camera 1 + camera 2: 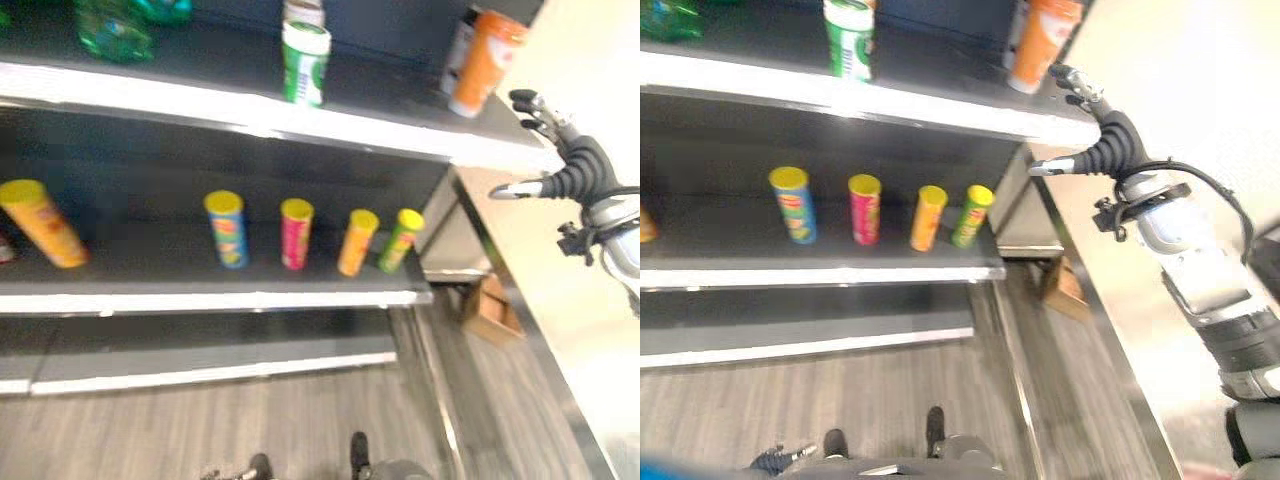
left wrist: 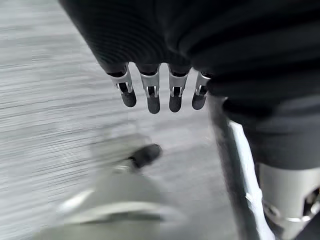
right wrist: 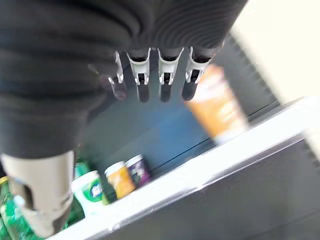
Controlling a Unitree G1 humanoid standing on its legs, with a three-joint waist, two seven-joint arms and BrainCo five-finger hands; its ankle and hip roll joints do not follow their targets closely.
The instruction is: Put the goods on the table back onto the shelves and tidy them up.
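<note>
Right hand [image 1: 1108,150], fingers loosely open and holding nothing, hangs apparently just clear of the orange canister [image 1: 1043,42] on the upper shelf [image 1: 940,112].

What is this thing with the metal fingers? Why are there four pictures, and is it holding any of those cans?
It is a robot shaped like a person, standing at a shop shelf. Two pictures come from cameras in its head, like two eyes looking down. The other two come from little cameras on its wrists, looking along each hand.

On the middle shelf stand tall cans: a blue can, a pink can, an orange can and a green can. Higher up are a green-and-white can and a big orange can.

The right hand is raised near the big orange can, fingers open, holding nothing. The left hand hangs over the floor, open and empty too.
</note>
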